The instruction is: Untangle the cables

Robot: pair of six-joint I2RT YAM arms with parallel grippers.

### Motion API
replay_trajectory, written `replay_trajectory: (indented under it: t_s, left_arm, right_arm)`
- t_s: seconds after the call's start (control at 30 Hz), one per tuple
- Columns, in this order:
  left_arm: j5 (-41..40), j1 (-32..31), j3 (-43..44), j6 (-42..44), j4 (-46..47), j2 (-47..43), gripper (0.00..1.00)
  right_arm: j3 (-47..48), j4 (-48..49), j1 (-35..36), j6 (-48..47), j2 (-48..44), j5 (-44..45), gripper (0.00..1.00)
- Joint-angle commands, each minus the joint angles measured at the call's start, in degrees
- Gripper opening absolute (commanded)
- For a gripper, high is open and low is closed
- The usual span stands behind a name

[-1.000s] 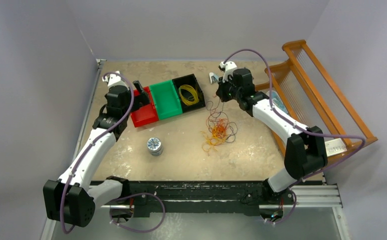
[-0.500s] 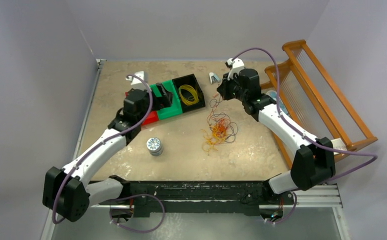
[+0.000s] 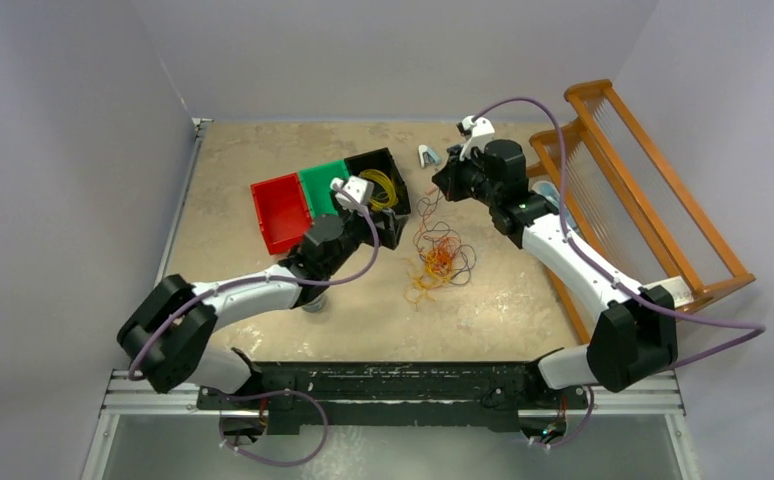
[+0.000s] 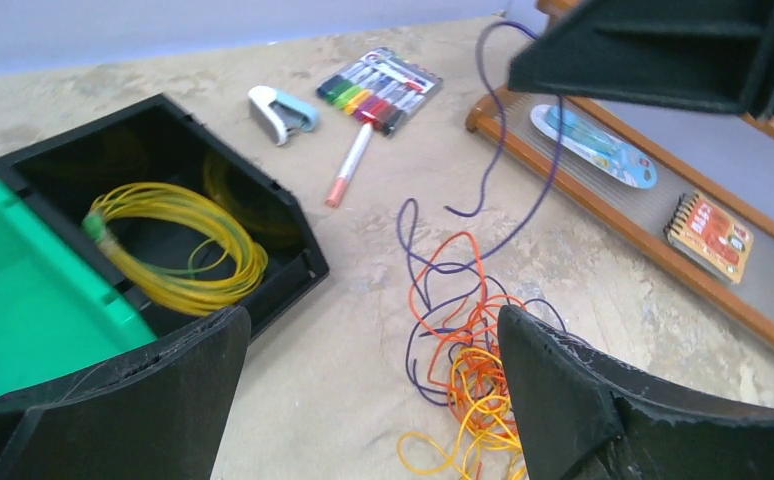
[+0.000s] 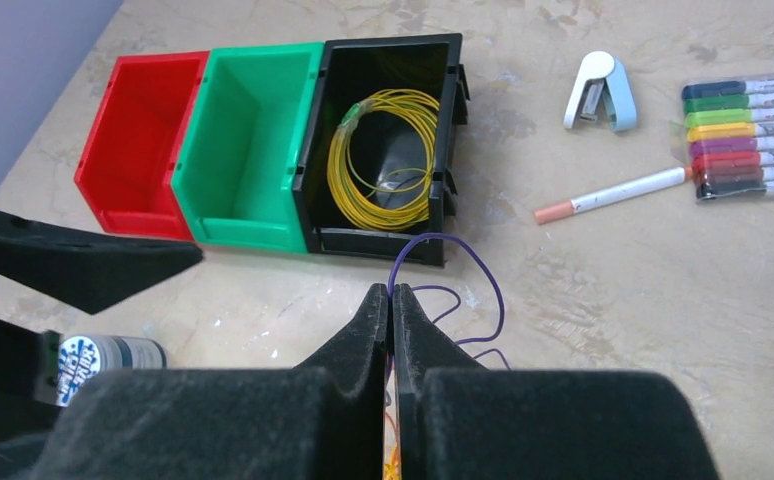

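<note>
1. Orange, yellow and dark purple cables [image 3: 436,260] lie as a loose tangle of thin loops on the mottled tabletop [image 3: 233,160], just right of the black bin [image 5: 388,45].
2. One purple strand [image 5: 444,237] runs up from the heap to the right gripper [image 5: 390,310], whose padded jaws are clenched on it.
3. A yellow coil [image 4: 203,295] lies flat and round inside that bin.
4. The left gripper [image 4: 373,320] hovers beside the tangle with its jaws spread, grasping nothing.

left hand [image 4: 371,335] spread wide, right hand [image 5: 390,303] pinched closed
</note>
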Motion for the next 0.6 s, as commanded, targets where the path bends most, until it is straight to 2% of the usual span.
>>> replay_trajectory:
  t_s: [0.0,0.23,0.57]
  left_arm:
    - [6.8,-1.6,-1.3,10.7,20.7,4.7,0.94]
    - [11.5,-4.0,0.6,17.8,29.9,13.1,0.95]
    - [8.9,-4.6,7.1,22.0,37.0,23.9,0.94]
  right_arm:
    - [1.2,2.7,0.1,2.0,-2.2,-2.7,0.0]
    - [1.4,2.2,0.2,2.7,-2.0,-3.5,0.0]
    - [2.8,0.8,0.2,3.1,-2.2,-5.7,0.0]
